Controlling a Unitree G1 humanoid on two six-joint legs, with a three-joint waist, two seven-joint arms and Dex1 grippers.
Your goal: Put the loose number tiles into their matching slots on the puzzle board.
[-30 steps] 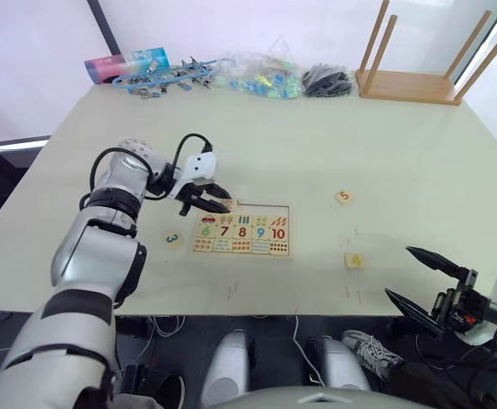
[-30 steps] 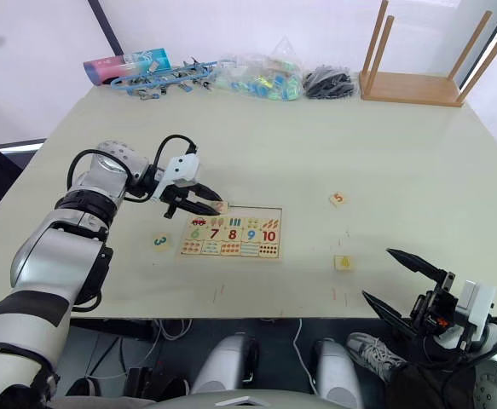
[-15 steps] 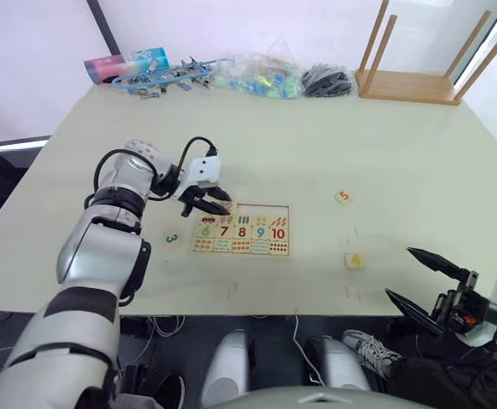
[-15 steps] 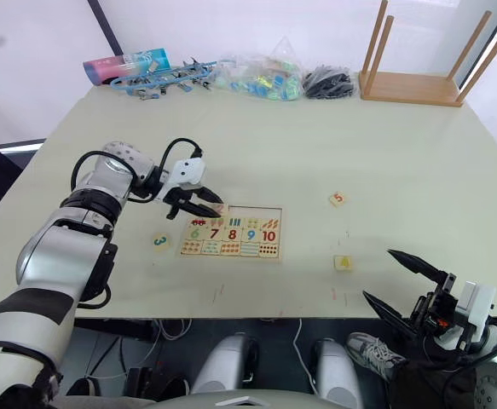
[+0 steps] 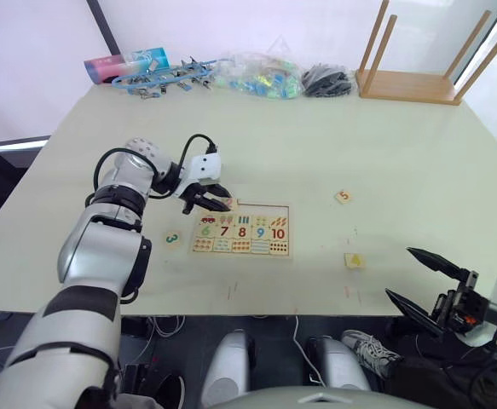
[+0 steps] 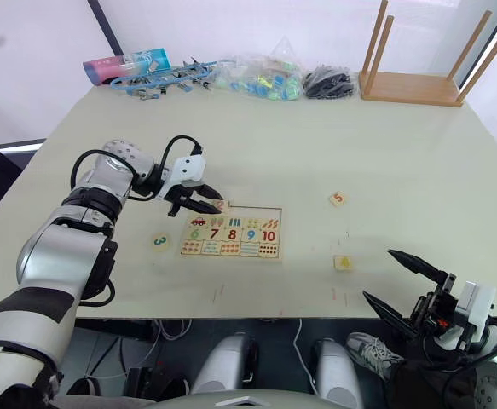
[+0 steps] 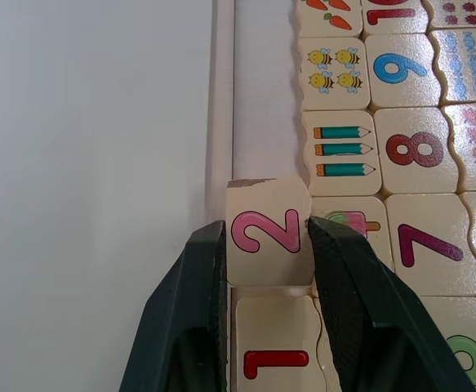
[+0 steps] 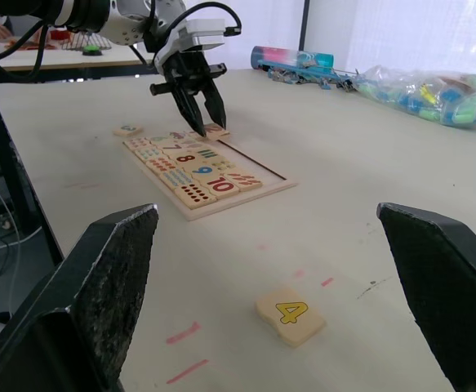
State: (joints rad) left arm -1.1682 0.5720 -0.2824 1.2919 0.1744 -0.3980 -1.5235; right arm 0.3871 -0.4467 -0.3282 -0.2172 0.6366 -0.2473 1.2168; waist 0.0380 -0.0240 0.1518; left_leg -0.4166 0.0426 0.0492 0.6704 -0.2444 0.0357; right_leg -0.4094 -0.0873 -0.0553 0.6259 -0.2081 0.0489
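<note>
1. Over the board's (image 5: 243, 230) top row, the left claw (image 7: 269, 245) is clamped on the pink 2 tile (image 7: 268, 231), one finger on each side edge.
2. The 1 tile (image 7: 277, 353) looks seated; the 2 hangs partly over the next slot (image 7: 261, 122) and sits slightly askew, overlapping the picture row.
3. To seat it well, I would square its edges to the rim, slide it against the 1, lower it flat, then open the fingers without dragging it.
4. The risk is a corner catching on the rim.
5. Tiles 3 (image 5: 172, 239), 4 (image 5: 355, 260) and 5 (image 5: 343, 197) lie loose on the counter (image 5: 316, 145).
6. The right claw (image 5: 425, 285) hangs spread apart and empty, over the counter near its near edge.
</note>
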